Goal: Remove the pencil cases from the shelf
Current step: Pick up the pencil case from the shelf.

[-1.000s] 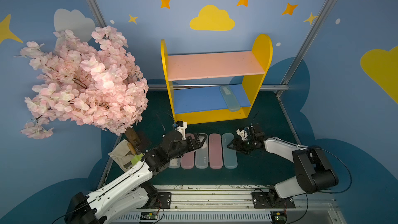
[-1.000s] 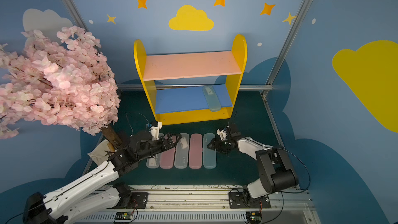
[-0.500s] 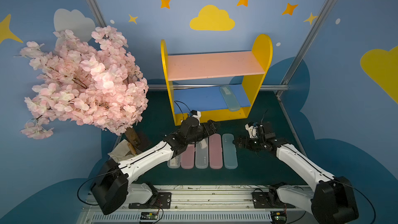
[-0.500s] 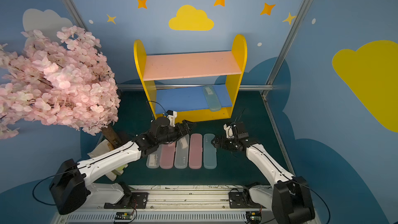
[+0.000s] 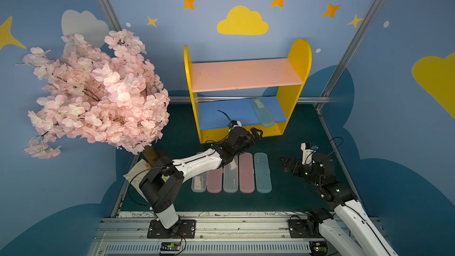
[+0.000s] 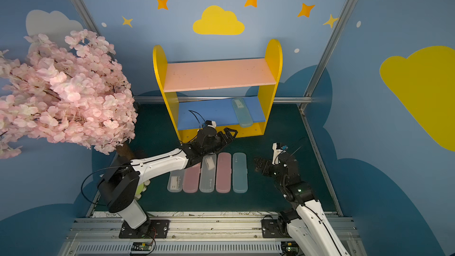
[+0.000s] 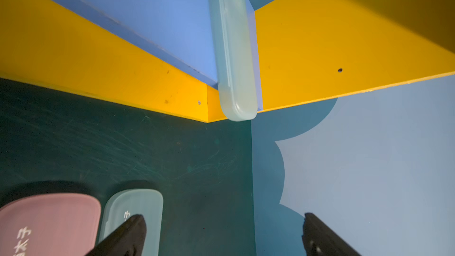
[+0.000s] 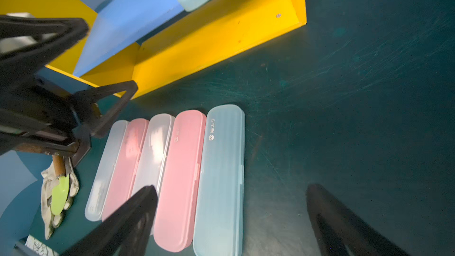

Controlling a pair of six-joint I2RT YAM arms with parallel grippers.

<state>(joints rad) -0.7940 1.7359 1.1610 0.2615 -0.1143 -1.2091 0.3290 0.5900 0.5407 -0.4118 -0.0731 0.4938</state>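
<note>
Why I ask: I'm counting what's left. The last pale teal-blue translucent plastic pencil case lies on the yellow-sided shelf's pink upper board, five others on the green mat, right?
No. That pale teal-blue translucent plastic pencil case lies on the yellow-sided shelf's blue lower board, not its pink upper board; both top views show it. The five others do lie on the green mat.

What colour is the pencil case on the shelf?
Pale, translucent teal-blue pencil case. It shows best in the left wrist view.
</note>
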